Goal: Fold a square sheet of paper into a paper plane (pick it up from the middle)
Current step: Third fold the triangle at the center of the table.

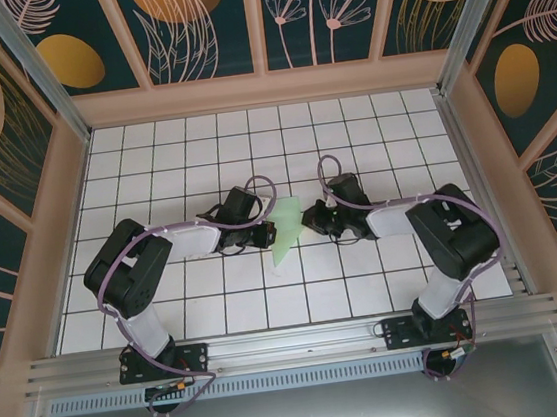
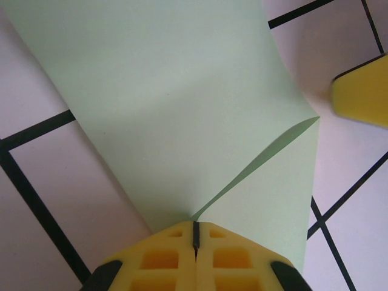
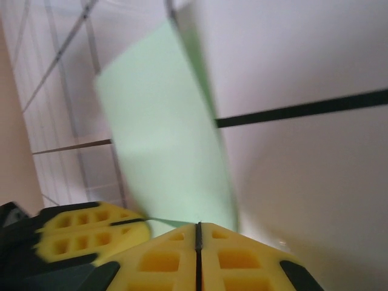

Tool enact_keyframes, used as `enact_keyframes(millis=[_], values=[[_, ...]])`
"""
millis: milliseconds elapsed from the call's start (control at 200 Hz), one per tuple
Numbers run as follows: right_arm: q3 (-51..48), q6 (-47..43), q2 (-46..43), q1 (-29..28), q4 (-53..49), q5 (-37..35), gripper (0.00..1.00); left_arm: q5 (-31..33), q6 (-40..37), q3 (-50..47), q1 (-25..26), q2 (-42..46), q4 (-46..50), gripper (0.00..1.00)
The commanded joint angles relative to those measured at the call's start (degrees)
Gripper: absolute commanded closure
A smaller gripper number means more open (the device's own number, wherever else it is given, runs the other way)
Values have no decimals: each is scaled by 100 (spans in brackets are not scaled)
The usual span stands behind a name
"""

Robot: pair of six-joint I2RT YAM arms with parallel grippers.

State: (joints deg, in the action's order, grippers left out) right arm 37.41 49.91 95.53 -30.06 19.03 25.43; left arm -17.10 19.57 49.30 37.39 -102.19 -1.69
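Observation:
The square sheet of paper is pale mint green and folded into a slim pointed shape, lying nearly flat on the grid between the two grippers. My left gripper is shut on it. In the left wrist view a folded flap edge of the paper runs straight into the closed jaws of the left gripper. My right gripper is shut, just right of the paper. In the right wrist view the paper lies just past the closed tips of the right gripper, and the left gripper pinches its lower edge.
The white gridded table is ringed by a tan rim and patterned walls. Both arms bend inward from their bases at the near rail. One yellow finger of the right gripper shows in the left wrist view, apart from the paper's edge.

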Motion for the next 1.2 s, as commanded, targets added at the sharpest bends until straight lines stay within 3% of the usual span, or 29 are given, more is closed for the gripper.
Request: enact_keyframes(millis=[0,490,605,731,891,951,1051,1196], values=[[174,-112,-212,-149,109,164,90,106,-117,-28,-7,-248,416,97],[321,-176,779,-500,48,-68,91,36,-54,146,-11,-197,495,93],[201,-43,809,-505,108,-155,92,128,31,194,-7,2,546,77],[169,45,790,-513,115,-218,92,646,262,203,-7,525,696,61],[214,49,765,-536,-36,-340,93,1334,751,122,-12,1287,872,54],[216,51,766,-533,-73,-355,93,1034,969,7,-12,1506,702,58],[223,70,736,-534,-84,-345,93,-192,1348,-300,-12,1693,-38,67],[273,79,677,-535,-132,-334,92,-1617,1914,-497,-11,1231,-863,79]])
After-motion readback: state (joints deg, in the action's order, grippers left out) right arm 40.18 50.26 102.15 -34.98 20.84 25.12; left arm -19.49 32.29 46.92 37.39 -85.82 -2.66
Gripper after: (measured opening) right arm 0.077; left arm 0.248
